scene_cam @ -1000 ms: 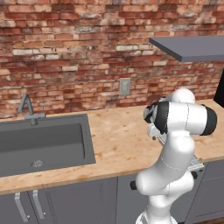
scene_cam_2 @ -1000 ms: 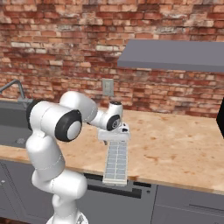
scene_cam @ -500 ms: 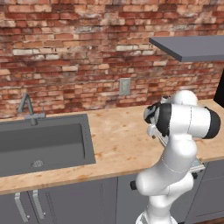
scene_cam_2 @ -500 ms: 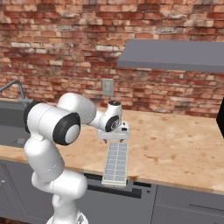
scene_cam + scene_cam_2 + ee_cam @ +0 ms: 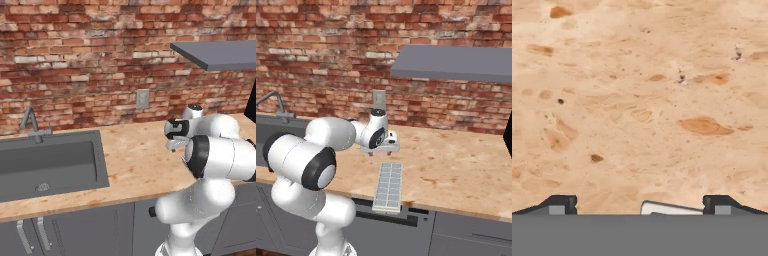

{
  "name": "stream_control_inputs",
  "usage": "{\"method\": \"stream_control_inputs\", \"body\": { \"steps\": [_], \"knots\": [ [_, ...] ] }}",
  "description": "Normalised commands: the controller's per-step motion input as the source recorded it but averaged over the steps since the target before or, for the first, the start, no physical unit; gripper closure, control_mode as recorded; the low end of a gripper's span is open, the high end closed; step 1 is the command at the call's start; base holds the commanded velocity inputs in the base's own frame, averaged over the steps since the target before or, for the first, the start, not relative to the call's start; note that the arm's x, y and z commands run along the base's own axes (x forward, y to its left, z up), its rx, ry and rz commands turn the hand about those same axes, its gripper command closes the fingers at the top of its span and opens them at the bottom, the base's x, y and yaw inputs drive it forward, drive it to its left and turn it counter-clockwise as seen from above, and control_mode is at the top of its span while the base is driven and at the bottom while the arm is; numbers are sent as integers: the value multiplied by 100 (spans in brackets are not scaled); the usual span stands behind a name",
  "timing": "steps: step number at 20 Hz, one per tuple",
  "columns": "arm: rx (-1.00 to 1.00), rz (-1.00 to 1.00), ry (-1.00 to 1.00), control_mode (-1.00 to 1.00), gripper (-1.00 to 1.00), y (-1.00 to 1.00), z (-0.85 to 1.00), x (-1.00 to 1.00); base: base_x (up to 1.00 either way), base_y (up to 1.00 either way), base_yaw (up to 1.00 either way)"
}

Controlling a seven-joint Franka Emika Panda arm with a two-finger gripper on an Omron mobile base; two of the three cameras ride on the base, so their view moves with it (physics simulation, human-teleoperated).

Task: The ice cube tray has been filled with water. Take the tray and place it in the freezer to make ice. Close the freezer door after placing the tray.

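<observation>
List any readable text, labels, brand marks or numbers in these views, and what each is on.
None can be read. The ice cube tray, wall outlet, sink, wooden counter and gripper carry no visible lettering, numbers or signs.

Even, bright rendered light, no glare.
You get soft, faint shadows on the worktop (image 5: 456, 165) under the arm; the hand view looks slightly blurred and pixelated, edges undistorted.
</observation>
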Motion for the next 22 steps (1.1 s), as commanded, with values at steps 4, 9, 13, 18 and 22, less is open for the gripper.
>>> {"method": "stream_control_inputs", "body": {
  "steps": [4,9,13,18,22],
  "knots": [
    [0,-9,-21,-100,-100,17,64,-41,0,0,0],
    [1,-13,-14,-100,-100,7,64,-33,0,0,0],
    [10,-19,-2,-100,-100,0,48,-41,0,0,0],
    [15,-32,0,-100,-100,0,35,-48,0,0,0],
    [15,-38,0,-100,-100,0,39,-36,0,0,0]
  ]
}}
